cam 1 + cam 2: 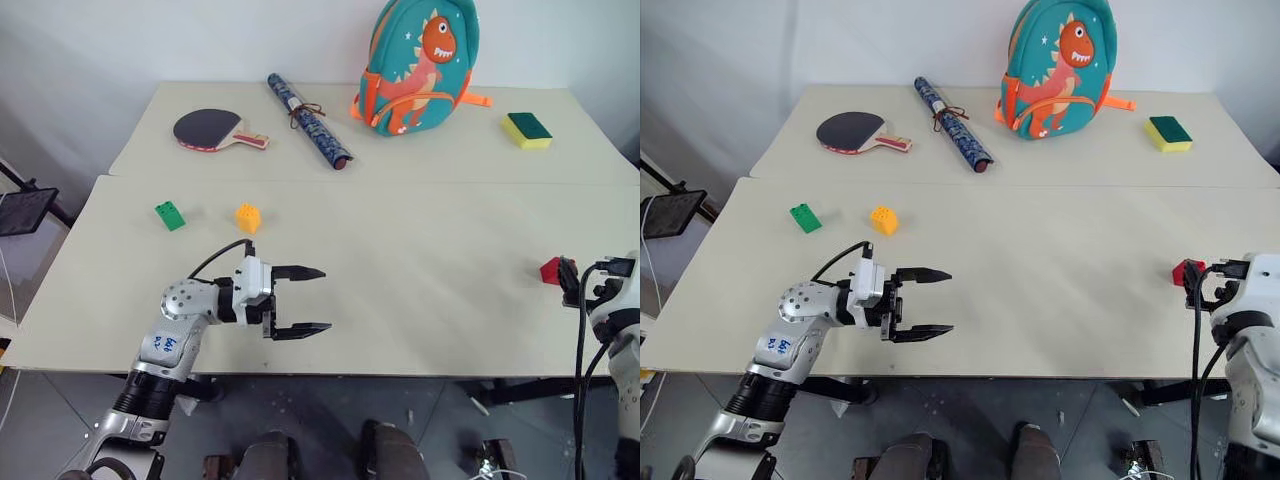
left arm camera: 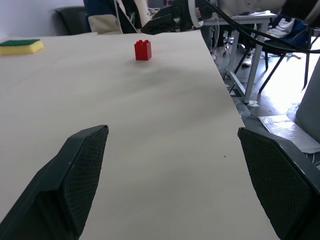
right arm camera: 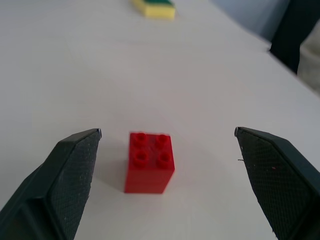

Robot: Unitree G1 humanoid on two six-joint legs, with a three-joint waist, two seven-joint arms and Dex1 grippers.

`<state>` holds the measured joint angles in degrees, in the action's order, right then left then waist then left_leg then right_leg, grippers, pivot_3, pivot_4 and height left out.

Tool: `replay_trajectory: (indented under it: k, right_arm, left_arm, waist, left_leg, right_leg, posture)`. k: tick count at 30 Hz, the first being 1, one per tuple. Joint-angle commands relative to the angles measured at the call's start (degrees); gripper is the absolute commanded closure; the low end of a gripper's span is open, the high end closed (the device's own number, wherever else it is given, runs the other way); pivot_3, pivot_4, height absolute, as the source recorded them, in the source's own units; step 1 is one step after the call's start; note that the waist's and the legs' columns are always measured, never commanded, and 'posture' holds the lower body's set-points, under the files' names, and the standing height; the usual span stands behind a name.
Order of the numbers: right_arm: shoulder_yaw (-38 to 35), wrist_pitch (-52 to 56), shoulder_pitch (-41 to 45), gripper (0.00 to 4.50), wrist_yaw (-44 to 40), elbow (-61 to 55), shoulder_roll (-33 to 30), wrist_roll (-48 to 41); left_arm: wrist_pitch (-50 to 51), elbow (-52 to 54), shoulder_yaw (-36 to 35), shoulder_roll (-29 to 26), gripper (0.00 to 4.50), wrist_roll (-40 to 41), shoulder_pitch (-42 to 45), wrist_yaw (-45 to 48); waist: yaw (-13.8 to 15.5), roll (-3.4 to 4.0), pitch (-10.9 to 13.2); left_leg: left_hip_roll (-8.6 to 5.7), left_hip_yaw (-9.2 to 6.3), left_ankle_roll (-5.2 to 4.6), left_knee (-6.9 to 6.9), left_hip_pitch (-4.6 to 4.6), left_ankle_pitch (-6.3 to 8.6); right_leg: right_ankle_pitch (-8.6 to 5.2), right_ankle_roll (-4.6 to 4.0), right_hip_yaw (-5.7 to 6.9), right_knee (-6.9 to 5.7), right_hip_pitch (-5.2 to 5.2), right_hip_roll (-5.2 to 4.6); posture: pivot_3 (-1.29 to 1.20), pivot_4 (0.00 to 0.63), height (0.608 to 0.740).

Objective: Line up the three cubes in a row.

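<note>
On the left of the near table lie a green cube (image 1: 169,215) and, just to its right, a yellow-orange cube (image 1: 247,217). The red cube (image 1: 551,270) stands far off at the right edge. My left gripper (image 1: 325,298) hovers in front of the yellow-orange cube, pointing right, open and empty. In the left wrist view the red cube (image 2: 143,50) is far ahead of the open left gripper (image 2: 172,129). My right gripper (image 3: 167,131) is open, and the red cube (image 3: 149,162) sits on the table between its fingers, apart from both pads.
On the far table lie a table-tennis paddle (image 1: 210,130), a rolled blue tube (image 1: 308,120), a teal dinosaur backpack (image 1: 420,65) and a yellow-and-green sponge (image 1: 527,130). A seam (image 1: 400,181) separates the two tables. The near table's front edge (image 1: 400,374) is just below my left gripper.
</note>
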<state>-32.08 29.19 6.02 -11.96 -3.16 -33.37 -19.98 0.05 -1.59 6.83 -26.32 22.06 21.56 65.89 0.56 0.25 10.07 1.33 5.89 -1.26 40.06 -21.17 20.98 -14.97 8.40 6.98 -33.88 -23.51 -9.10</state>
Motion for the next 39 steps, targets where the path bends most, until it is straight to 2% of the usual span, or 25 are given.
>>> replay_trajectory:
  k: [1,3,6,13,16,18,20,24,27,31,39]
  right_arm:
    - [1.0,-1.96,2.59,0.0,-0.85,5.92,-2.22,2.2]
    - [0.35,-2.89,3.9,0.0,-0.46,7.86,-2.05,1.96]
    - [0.33,-3.21,4.31,0.58,-1.65,8.56,-1.61,0.99]
    - [1.83,-6.67,4.33,2.98,-6.64,9.78,-1.02,-0.22]
    - [2.55,-8.42,4.21,3.05,-12.53,9.42,-2.04,-2.03]
    - [4.66,-11.17,3.54,3.05,-23.39,6.07,-3.45,-5.36]
    - [9.9,-16.36,2.87,3.05,-36.94,2.97,-5.98,-6.51]
    - [23.36,-17.45,9.42,3.05,-50.73,4.13,-10.21,-2.93]
    - [30.69,-18.83,16.34,3.05,-57.29,8.77,-9.22,-0.86]
    - [36.62,-25.6,22.78,3.05,-64.38,18.29,-8.13,3.13]
    - [39.75,-33.89,30.87,3.05,-72.63,34.27,-6.17,6.19]
  left_arm:
    - [-0.02,3.96,-0.1,-0.86,0.09,-0.27,-1.65,-0.38]
    - [0.25,4.78,-0.21,-1.22,0.09,-0.21,-2.18,-0.57]
    - [0.78,4.9,-0.9,-1.27,0.0,0.22,-2.2,-1.43]
    - [0.1,3.5,-0.9,-1.33,0.0,-0.12,-1.5,-1.52]
    - [-0.35,2.74,-1.05,-1.37,0.0,-0.31,-1.07,-1.51]
    - [-0.75,2.18,-1.66,-1.86,0.0,-0.42,-1.13,-1.53]
    - [-1.32,1.35,-2.44,-2.71,0.0,-0.5,-1.56,-1.38]
    - [-2.39,-0.66,-4.06,-4.23,0.0,-0.48,-2.67,-0.84]
    - [-3.22,-1.7,-5.06,-5.16,0.0,-0.6,-3.95,-0.71]
    - [-2.41,0.18,-6.23,-6.1,0.0,-0.1,-6.48,-1.36]
    - [-1.76,2.07,-8.3,-7.69,0.0,0.23,-8.38,-2.19]
  waist:
    - [-0.33,0.01,0.0]
    - [-0.49,0.02,-0.01]
    - [-0.51,0.03,-0.02]
    - [-0.63,0.04,-0.02]
    - [-0.61,0.05,-0.03]
    - [-0.66,0.07,-0.03]
    - [-0.71,0.12,-0.01]
    - [-1.11,0.1,-0.01]
    - [-1.07,0.11,-0.01]
    - [-0.31,0.09,0.0]
    - [-0.84,0.09,0.0]
  left_leg:
    - [0.0,0.03,0.0,0.0,0.01,0.0]
    - [-0.01,0.08,0.0,0.0,0.01,0.0]
    - [0.0,0.08,0.0,0.0,0.01,0.0]
    - [0.0,0.09,0.0,0.0,0.02,0.0]
    - [0.0,0.09,0.0,0.0,0.03,0.0]
    - [0.0,0.1,0.01,0.0,0.03,0.0]
    - [0.0,0.1,0.0,-0.01,0.03,0.0]
    - [0.16,0.14,0.05,0.02,0.1,0.02]
    - [0.26,0.16,0.09,0.06,0.11,0.03]
    - [0.28,0.1,0.12,0.08,0.02,0.05]
    - [0.32,0.1,0.16,0.09,0.04,0.07]
  right_leg:
    - [0.0,0.0,-0.01,0.01,0.0,0.0]
    - [0.0,0.0,-0.04,0.02,0.0,0.0]
    - [0.0,0.0,-0.03,0.01,0.0,0.0]
    - [0.0,0.01,-0.04,0.02,0.0,0.0]
    - [0.0,0.01,-0.04,0.02,0.01,0.0]
    - [0.0,0.0,-0.04,0.03,0.0,0.01]
    - [0.0,0.01,-0.05,0.04,0.0,0.01]
    - [0.01,-0.01,-0.07,0.05,0.03,0.17]
    - [0.04,-0.05,-0.09,0.03,0.01,0.26]
    - [0.04,-0.05,-0.01,0.04,-0.02,0.3]
    - [0.05,-0.04,0.05,0.06,0.0,0.33]
  posture:
    - [0.0,0.15,0.74]
    - [0.0,0.15,0.74]
    - [0.0,0.15,0.74]
    - [0.0,0.15,0.74]
    - [0.0,0.15,0.74]
    - [0.0,0.15,0.74]
    - [0.0,0.15,0.74]
    - [0.0,0.15,0.74]
    - [0.0,0.15,0.74]
    - [0.0,0.15,0.74]
    - [0.0,0.15,0.74]
